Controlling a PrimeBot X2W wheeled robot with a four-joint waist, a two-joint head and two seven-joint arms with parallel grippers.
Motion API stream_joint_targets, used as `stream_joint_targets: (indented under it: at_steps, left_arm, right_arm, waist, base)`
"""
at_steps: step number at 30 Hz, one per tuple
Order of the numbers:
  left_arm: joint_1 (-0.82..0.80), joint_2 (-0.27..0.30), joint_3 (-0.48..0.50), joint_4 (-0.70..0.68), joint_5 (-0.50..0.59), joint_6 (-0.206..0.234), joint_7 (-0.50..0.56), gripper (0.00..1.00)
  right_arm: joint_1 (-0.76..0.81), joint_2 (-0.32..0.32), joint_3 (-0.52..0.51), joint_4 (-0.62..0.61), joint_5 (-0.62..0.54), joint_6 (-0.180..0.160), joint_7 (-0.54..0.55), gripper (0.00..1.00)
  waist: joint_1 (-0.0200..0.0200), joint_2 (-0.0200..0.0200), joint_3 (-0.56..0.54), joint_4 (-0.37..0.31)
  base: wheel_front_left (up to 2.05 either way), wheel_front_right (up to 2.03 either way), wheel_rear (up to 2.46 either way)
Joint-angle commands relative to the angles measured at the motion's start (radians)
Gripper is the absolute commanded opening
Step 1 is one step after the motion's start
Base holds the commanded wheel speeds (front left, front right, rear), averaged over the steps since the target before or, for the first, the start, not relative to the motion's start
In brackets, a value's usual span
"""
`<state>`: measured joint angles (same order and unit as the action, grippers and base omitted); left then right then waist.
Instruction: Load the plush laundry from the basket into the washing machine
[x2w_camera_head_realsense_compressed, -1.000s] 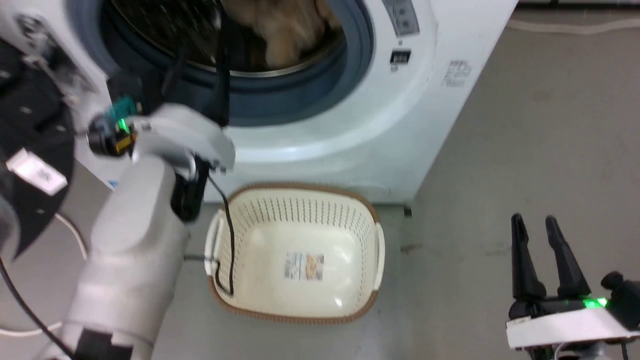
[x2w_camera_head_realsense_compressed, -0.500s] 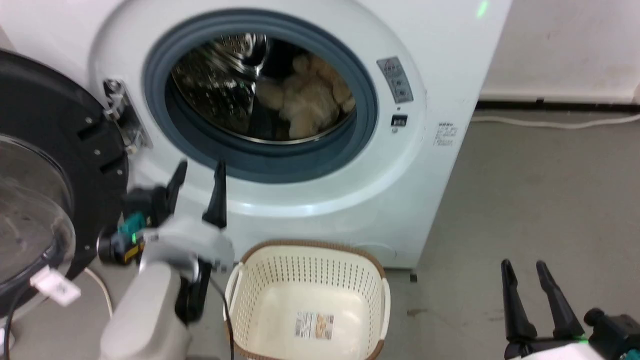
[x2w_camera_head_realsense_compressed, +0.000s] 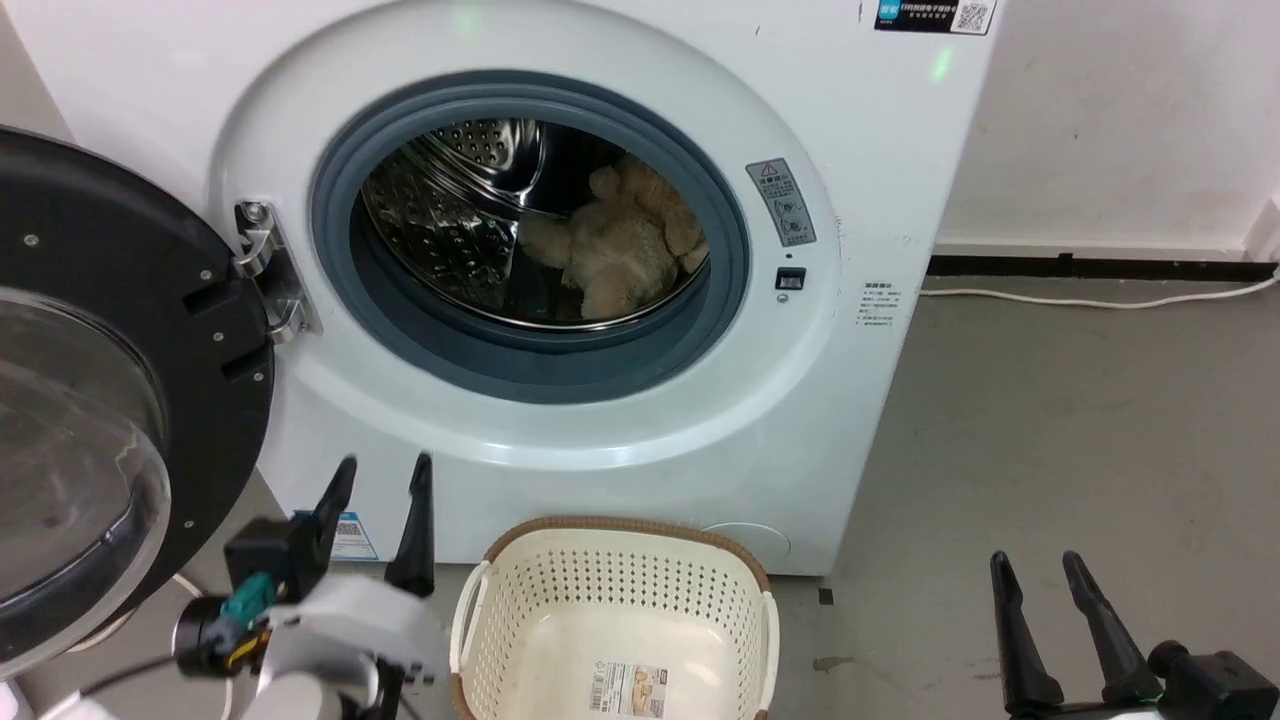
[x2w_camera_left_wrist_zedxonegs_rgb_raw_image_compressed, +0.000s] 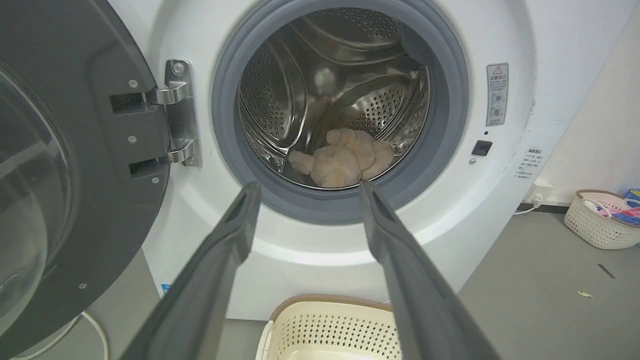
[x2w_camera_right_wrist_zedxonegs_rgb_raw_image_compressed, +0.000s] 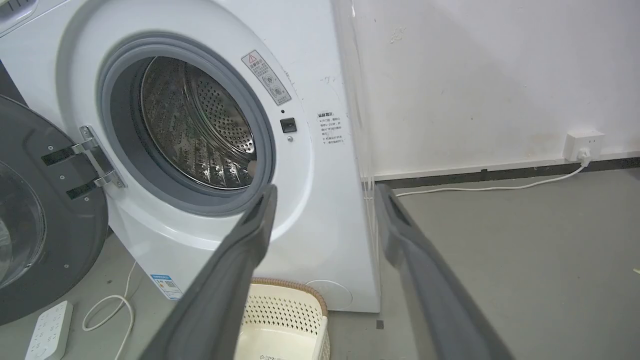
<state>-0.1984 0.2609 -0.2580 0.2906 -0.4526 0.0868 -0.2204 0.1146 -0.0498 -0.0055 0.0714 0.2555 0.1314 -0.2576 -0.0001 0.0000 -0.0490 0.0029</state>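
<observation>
The cream-beige plush laundry (x2w_camera_head_realsense_compressed: 620, 250) lies inside the steel drum of the white washing machine (x2w_camera_head_realsense_compressed: 880, 180), low and to the right; from the left wrist the plush laundry (x2w_camera_left_wrist_zedxonegs_rgb_raw_image_compressed: 342, 160) rests on the drum floor. The cream basket (x2w_camera_head_realsense_compressed: 615, 620) stands on the floor in front of the washer with just a label sticker on its bottom. My left gripper (x2w_camera_head_realsense_compressed: 385, 475) is open and holds nothing, below the door opening and left of the basket. My right gripper (x2w_camera_head_realsense_compressed: 1035, 570) is open at the lower right, over bare floor. The black-rimmed glass door (x2w_camera_head_realsense_compressed: 100, 400) hangs swung open at left.
A white cable (x2w_camera_head_realsense_compressed: 1100, 298) runs along the wall base to a socket (x2w_camera_right_wrist_zedxonegs_rgb_raw_image_compressed: 582, 142). A white power strip (x2w_camera_right_wrist_zedxonegs_rgb_raw_image_compressed: 47, 330) lies on the floor under the open door. A small pink-lined basket (x2w_camera_left_wrist_zedxonegs_rgb_raw_image_compressed: 600, 220) stands far right by the wall. Grey floor (x2w_camera_head_realsense_compressed: 1080, 430) spreads right of the washer.
The head camera has tilted up, so the washer front came into view. My left arm has drawn back from the washer; the plush stays inside. The right gripper keeps still.
</observation>
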Motion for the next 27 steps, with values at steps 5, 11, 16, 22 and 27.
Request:
stream_joint_targets:
  at_steps: [5, 11, 16, 22, 27]
  left_arm:
    - [0.091, 0.017, -0.001, -0.061, -0.011, 0.022, 0.019, 1.00]
    - [0.151, 0.019, -0.003, -0.106, -0.032, 0.041, 0.060, 1.00]
    - [0.179, 0.033, -0.016, -0.137, -0.021, 0.051, 0.078, 1.00]
    - [0.203, 0.039, -0.030, -0.169, -0.009, 0.067, 0.084, 1.00]
    - [0.207, 0.032, -0.036, -0.173, -0.012, 0.071, 0.080, 1.00]
  right_arm:
    - [0.019, 0.000, 0.002, 0.008, -0.007, -0.001, -0.004, 1.00]
    - [0.031, 0.000, 0.002, 0.018, -0.020, -0.001, 0.001, 1.00]
    - [0.038, 0.000, 0.006, 0.026, -0.028, -0.001, 0.007, 1.00]
    - [0.049, 0.000, 0.006, 0.035, -0.040, -0.001, 0.021, 1.00]
    - [0.054, 0.000, 0.009, 0.035, -0.044, -0.001, 0.035, 1.00]
  waist:
    - [0.0001, 0.0000, -0.010, 0.004]
    - [0.0001, 0.0000, -0.017, 0.010]
    - [0.0001, 0.0000, -0.024, 0.006]
    - [0.0001, 0.0000, -0.032, 0.010]
    - [0.0001, 0.0000, -0.035, 0.016]
  base:
    - [0.00, 0.00, 0.00]
    - [0.00, 0.00, 0.00]
    - [0.00, 0.00, 0.00]
    - [0.00, 0.00, 0.00]
    - [0.00, 0.00, 0.00]
